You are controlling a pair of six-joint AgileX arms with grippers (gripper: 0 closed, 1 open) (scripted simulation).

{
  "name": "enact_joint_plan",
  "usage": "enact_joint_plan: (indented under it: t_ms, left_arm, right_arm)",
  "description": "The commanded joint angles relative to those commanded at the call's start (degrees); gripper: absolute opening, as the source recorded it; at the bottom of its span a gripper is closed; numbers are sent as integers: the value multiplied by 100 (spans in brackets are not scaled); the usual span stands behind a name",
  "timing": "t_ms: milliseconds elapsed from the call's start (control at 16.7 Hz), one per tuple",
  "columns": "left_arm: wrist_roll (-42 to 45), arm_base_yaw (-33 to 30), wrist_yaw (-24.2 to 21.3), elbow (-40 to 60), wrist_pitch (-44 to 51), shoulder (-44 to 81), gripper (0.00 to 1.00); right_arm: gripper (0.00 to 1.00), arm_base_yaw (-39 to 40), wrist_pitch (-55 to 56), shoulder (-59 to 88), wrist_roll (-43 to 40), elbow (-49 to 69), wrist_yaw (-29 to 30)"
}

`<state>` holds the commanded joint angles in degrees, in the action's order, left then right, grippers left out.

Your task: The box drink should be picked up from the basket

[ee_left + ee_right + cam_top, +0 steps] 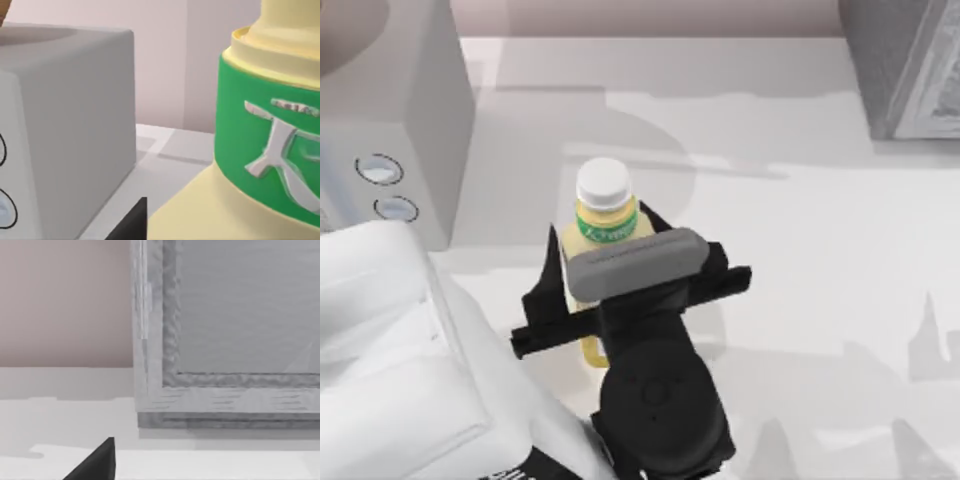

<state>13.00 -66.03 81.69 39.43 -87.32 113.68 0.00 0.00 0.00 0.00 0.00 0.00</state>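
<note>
Left gripper (605, 262) fingers seem clamped on the box drink (603, 225) mid-frame; a loose squeeze could drop it.

1 box drink (603, 210), 1 left gripper (605, 275), 2 grey boxes (395, 110), 1 table (800, 250)

Small yellow box drink (604, 232) with a white round screw cap and a green neck label bearing white lettering (280, 150). It stands upright near the table's middle, its lower body hidden beneath the dark arm.
</note>
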Motion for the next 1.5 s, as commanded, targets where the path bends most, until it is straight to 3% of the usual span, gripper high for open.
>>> enact_joint_plan:
  t_ms: [360,1140,1500]
  left_arm:
    - [85,14,-18,-24,-86,4,0]
    - [85,14,-18,-24,-86,4,98]
    - [85,14,-18,-24,-86,4,100]
  right_arm:
    - [100,0,0,0,0,0,0]
    - [100,0,0,0,0,0,0]
    - [100,0,0,0,0,0,0]
